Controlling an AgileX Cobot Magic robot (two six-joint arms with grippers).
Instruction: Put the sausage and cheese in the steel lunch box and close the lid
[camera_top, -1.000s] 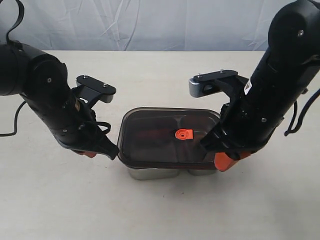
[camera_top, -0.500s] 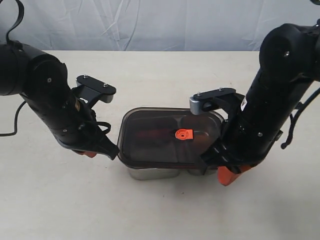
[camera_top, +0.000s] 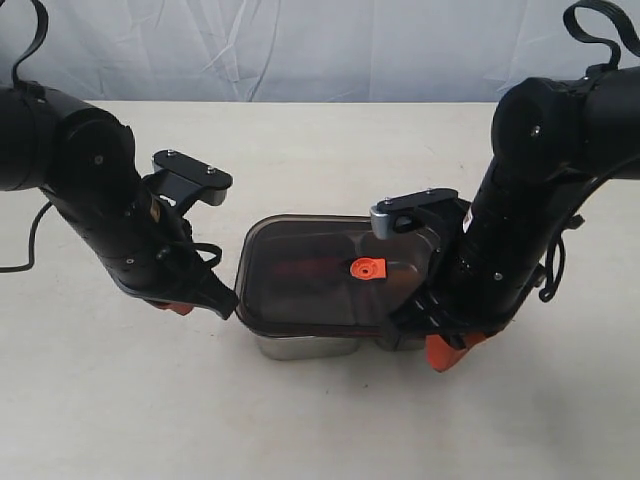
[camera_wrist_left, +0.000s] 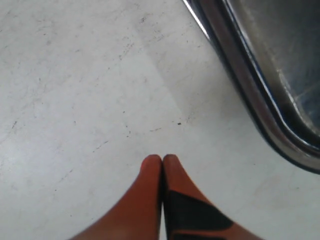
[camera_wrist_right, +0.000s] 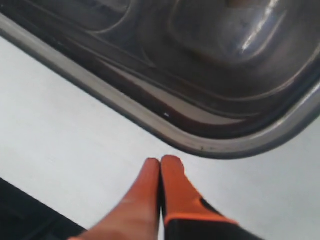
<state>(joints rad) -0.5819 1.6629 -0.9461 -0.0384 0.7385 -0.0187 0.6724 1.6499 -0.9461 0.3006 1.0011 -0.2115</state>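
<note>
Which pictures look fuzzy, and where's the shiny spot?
Left wrist view: the left gripper looks soft, the table sharper. Right wrist view: the right gripper is blurry; a bright glint sits on the lid. Exterior view: sharp, soft shadows.

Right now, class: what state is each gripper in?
Left gripper: shut, holding nothing.
Right gripper: shut, holding nothing.

The lid is looking like glossy tinted plastic, and the box beneath is gleaming as polished steel. The surface is showing matt and faintly scuffed.
</note>
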